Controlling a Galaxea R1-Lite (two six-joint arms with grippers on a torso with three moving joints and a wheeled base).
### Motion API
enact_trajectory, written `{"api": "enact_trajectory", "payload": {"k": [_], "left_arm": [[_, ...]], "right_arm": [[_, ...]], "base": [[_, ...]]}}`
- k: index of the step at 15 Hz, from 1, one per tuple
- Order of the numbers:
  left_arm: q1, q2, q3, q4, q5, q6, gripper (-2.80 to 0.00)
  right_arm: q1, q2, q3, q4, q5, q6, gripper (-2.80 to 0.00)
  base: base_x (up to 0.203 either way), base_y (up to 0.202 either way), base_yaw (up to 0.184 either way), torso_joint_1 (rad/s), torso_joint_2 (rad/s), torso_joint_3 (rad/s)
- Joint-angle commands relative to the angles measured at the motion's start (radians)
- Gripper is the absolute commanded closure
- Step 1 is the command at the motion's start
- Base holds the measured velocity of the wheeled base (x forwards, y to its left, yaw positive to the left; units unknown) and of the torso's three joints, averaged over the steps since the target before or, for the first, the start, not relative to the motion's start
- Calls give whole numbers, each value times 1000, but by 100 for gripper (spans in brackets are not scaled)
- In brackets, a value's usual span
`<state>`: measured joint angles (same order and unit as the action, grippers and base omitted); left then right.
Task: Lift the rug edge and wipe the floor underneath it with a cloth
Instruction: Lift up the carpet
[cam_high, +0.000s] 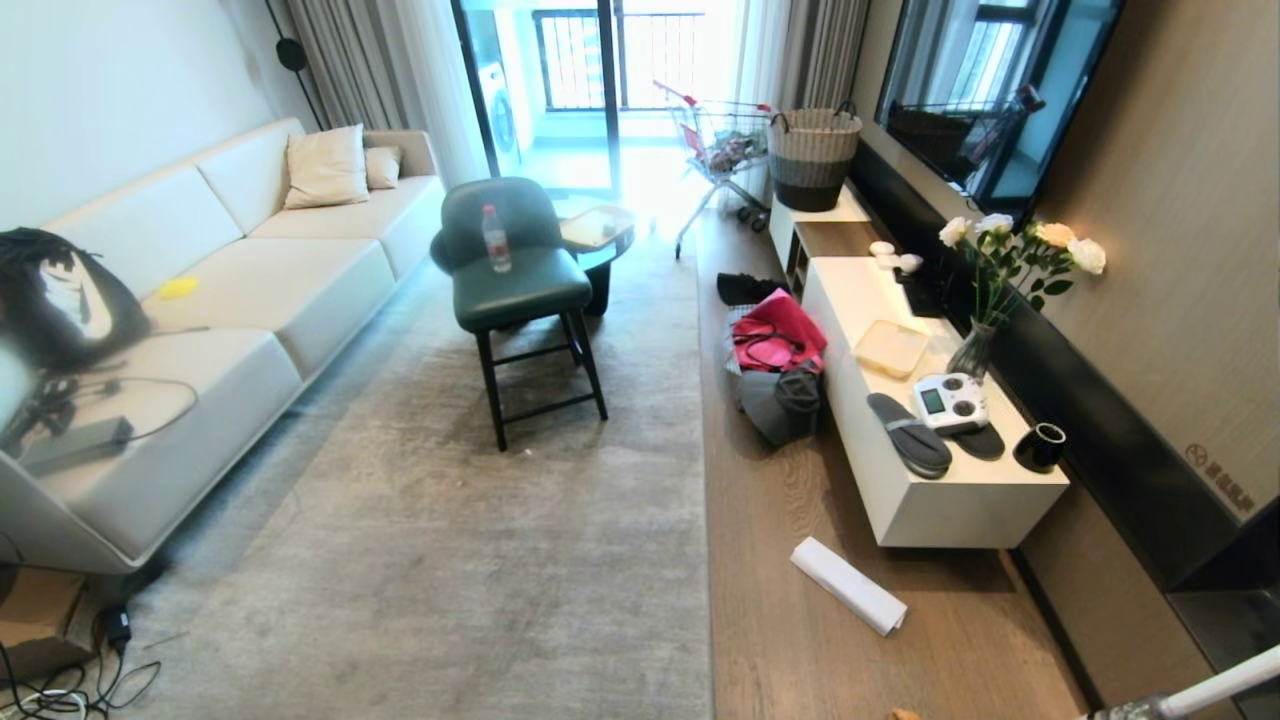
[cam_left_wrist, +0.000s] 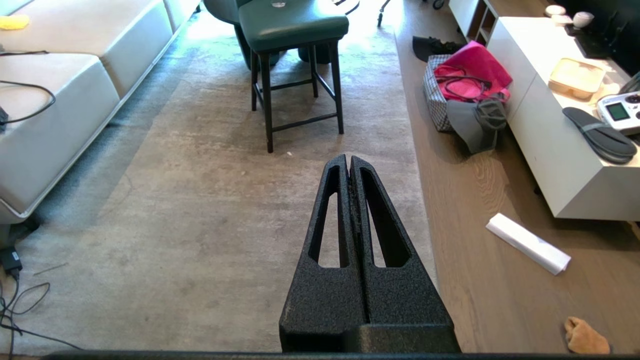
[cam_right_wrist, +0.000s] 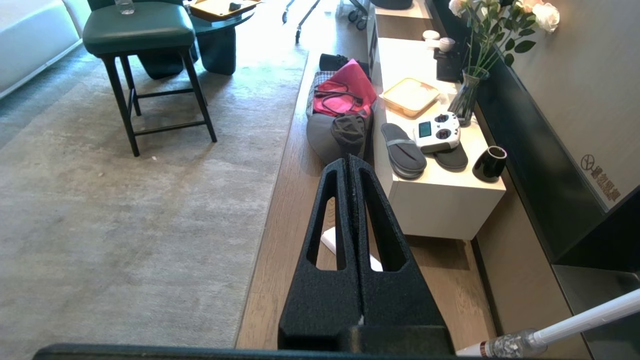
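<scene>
Head view shows the rug edge (cam_high: 703, 480) running straight along the floor (cam_high: 790, 560), lying flat, with a white paper roll (cam_high: 848, 585) near it on the planks. The cloth (cam_left_wrist: 585, 337) lies on the floor well apart from the rug. The left end effector (cam_left_wrist: 348, 161) and right end effector (cam_right_wrist: 349, 162) hover with fingers pressed together, empty. The rug looks large, limp and heavy; pinching its border probably lifts best. The cloth seems soft and light.
</scene>
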<state>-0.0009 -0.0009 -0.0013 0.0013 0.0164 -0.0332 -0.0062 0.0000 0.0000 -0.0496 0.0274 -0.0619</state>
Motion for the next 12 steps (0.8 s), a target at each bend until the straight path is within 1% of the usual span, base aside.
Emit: {"api": "enact_trajectory", "payload": {"k": [1, 12], "left_arm": [[-1, 1, 0, 0, 0, -1, 0], [-1, 1, 0, 0, 0, -1, 0]], "right_arm": [[0, 0, 0, -1, 1, -1, 0], [0, 0, 0, -1, 0, -1, 0]], "base": [[0, 0, 0, 0, 0, 0], [0, 0, 0, 0, 0, 0]]}}
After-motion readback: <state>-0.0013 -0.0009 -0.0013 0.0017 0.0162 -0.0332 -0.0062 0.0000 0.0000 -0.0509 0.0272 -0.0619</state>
